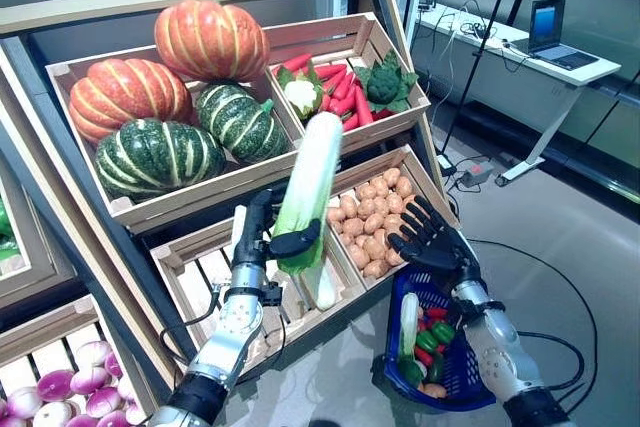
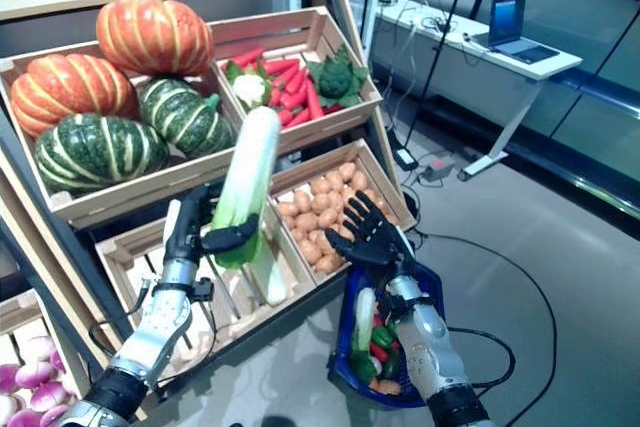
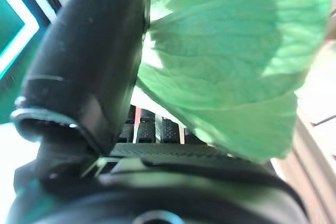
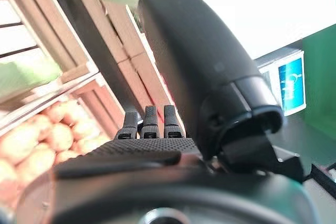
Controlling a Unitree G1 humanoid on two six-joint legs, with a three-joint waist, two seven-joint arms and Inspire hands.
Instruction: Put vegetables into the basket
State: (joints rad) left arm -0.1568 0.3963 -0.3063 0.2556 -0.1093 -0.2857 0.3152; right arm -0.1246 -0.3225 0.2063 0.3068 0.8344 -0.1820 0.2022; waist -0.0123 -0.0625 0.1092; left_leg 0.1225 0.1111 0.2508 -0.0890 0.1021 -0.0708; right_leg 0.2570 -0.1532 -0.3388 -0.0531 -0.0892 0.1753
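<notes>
Left hand (image 1: 268, 239) clamped around the lower, leafy green end of a long napa cabbage (image 1: 308, 187), thumb wrapped across the front; confirmed in the left wrist view, with leaf pressed against the thumb. Cabbage held nearly upright, pale end uppermost, clear of the slatted lower crate (image 1: 200, 277) where a second pale stalk (image 1: 322, 282) lies. Right hand (image 1: 425, 239) spread, fingers straight, holding nothing, poised above the blue basket (image 1: 460, 367) and beside the potato crate (image 1: 372, 222).

Basket on the floor at lower right, already holding a pale stalk, green peppers and red pieces. Held cabbage not yet over it; transfer step judged to be under way.

Risks noted:
- Grip low on a long, top-heavy item; likely to pivot or slip through soft leaves during the swing across.
- Raised upper end near the front rail of the red pepper and cauliflower crate (image 1: 345, 77); possible snag.
- Right hand directly in the drop path; collision if not withdrawn.
- Basket part full; long cabbage may overhang the rim and tip out.
</notes>
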